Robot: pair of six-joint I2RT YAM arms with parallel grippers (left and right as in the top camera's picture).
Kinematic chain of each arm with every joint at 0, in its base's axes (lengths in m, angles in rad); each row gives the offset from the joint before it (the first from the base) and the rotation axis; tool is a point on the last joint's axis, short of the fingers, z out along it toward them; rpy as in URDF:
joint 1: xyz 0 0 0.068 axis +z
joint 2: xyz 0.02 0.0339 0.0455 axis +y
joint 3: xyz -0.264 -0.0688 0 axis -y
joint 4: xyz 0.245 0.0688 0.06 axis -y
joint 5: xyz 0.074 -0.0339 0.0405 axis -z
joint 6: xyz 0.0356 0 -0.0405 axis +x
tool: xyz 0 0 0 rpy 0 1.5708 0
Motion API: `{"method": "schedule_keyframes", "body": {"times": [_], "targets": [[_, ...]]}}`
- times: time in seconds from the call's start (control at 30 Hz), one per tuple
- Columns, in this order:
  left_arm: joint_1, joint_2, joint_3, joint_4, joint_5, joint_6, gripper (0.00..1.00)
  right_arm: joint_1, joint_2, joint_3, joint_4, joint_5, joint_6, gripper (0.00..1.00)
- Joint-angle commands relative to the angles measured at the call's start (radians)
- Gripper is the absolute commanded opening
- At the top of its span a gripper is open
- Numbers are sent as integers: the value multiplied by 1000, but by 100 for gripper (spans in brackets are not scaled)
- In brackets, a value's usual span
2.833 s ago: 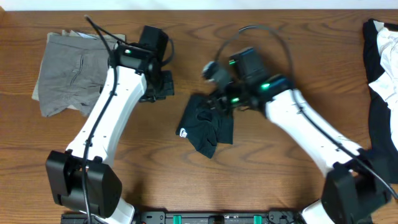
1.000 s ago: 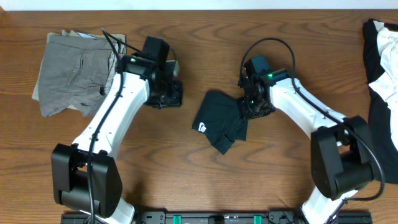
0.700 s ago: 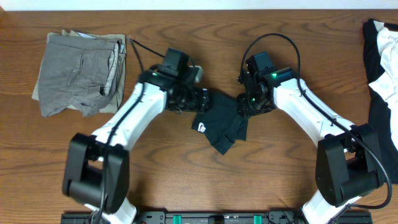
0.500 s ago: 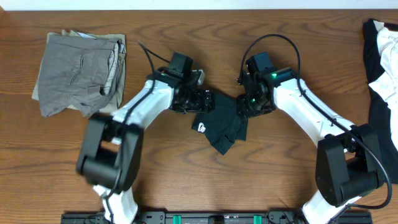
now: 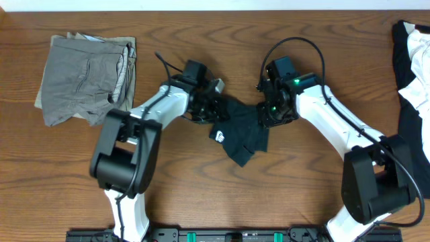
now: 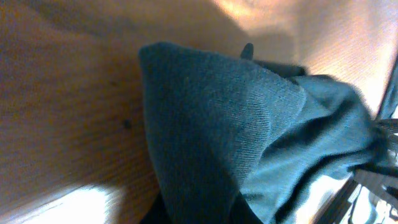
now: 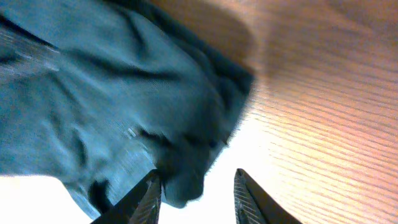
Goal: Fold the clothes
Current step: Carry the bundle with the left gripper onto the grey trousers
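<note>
Navy T-shirt (image 5: 238, 131) is seen bunched at the middle of the table (image 5: 201, 195), flanked by both grippers, presumably for spreading. The right gripper (image 7: 198, 180) is held parted about its right edge; the left gripper is closed on its left edge.

The T-shirt (image 5: 240, 131) — plain, blackish-navy, of soft fabric — is seen crumpled into a small, uneven bundle, neither spread out nor neatly folded. It is laid well to the right of the folded grey-khaki garments (image 5: 84, 77), slightly nearer the front than they are, and no part of it is touched by them. A small white label (image 5: 219, 138) is shown on the side of the bundle turned towards those garments. In the wrist views, overlapping layers and soft creases are seen — a fine knit can be made out.
</note>
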Motion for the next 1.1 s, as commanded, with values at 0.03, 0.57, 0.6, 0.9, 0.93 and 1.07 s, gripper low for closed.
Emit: {"method": "schedule_keyframes", "body": {"times": [0.03, 0.57, 0.6, 0.9, 0.93, 1.07], "targets": [[126, -191, 34, 5, 16, 56, 6, -53, -105, 18, 20, 51, 79, 36], [827, -180, 48, 245, 12, 53, 6, -55, -159, 18, 58, -45, 102, 36], [845, -157, 48, 248, 0, 53, 6, -54, -159, 18, 55, -47, 102, 36], [1004, -78, 50, 197, -31, 51, 98, -55, -160, 18, -12, -85, 100, 36], [1015, -101, 52, 174, -31, 54, 98, -57, -163, 18, -12, -85, 100, 37], [1033, -235, 58, 92, -23, 81, 98, -64, -190, 18, 5, -84, 89, 39]]}}
